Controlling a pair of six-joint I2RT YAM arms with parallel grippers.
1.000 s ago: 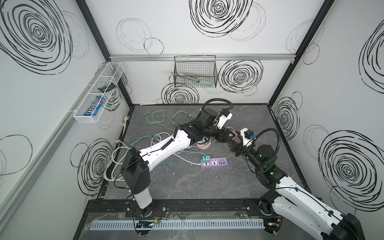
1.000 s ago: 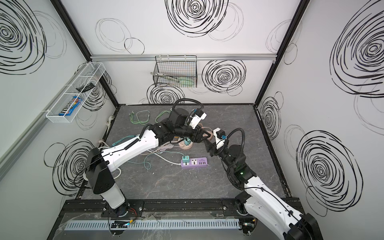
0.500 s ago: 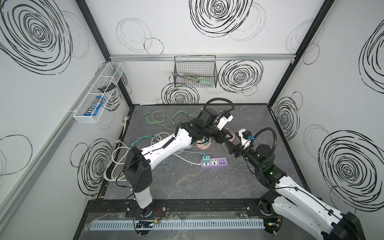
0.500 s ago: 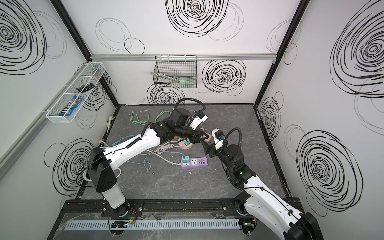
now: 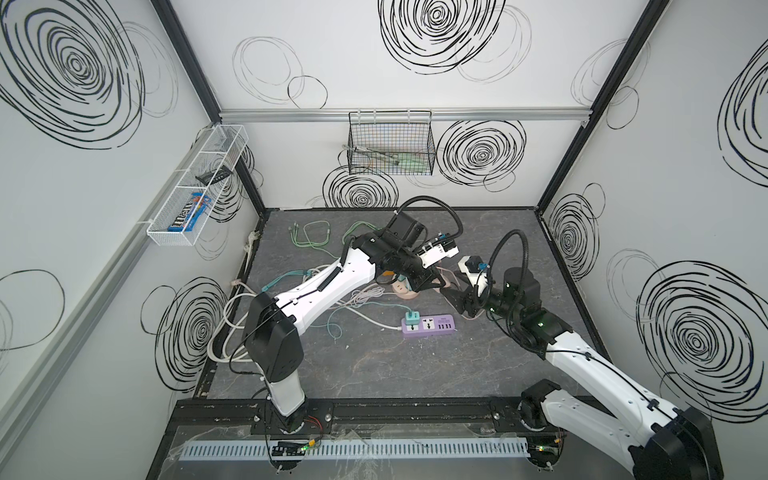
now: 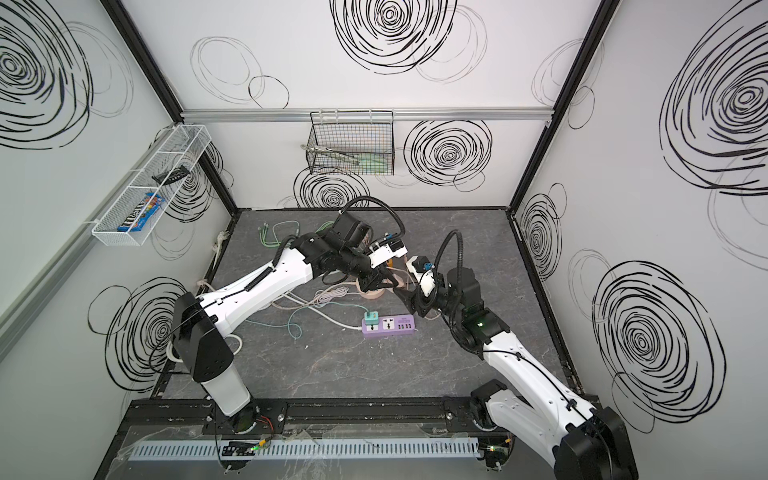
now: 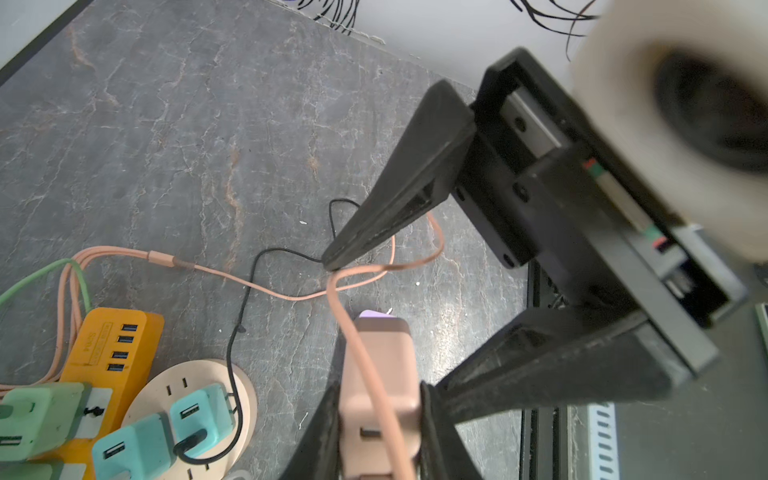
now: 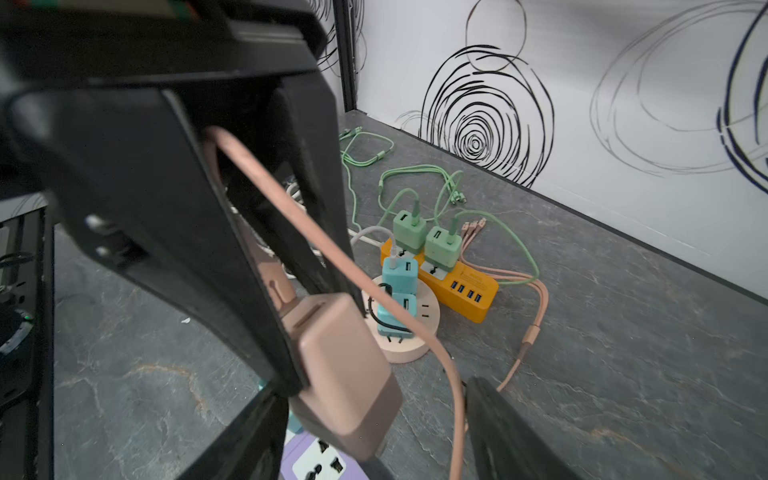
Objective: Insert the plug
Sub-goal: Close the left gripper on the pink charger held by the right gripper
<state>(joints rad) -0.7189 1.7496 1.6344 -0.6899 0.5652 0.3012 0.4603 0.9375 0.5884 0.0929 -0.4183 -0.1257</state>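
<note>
Pink plastic is what all depends on: the pink plug [image 8: 340, 374] sits clamped in my left gripper [image 8: 324, 345], held in the air above the purple power strip [image 5: 428, 325] and a little to its back-wall side, touching nothing on it. My right gripper [image 7: 380, 328] stands with its jaws wide, the plug about between them, gripping nothing. The trouble I foresee is the pink cable [image 7: 266, 286]: it runs over the plug's body and loops past my right fingertip [image 7: 345, 249], so if I close the right jaws here I may pinch cable instead of casing, and the plug would twist when the left lets go. Released too soon, it would drop onto the strip. I cannot see the prongs, so I cannot judge how they line up with the free socket [image 5: 432, 322]; coming down crooked, they would skate off the face. The teal adapter [image 5: 411, 319] fills the strip's end socket and leaves little room beside it, and the strip seems to lie loose, so a hard push could shove it along the table [image 5: 374, 365].
</note>
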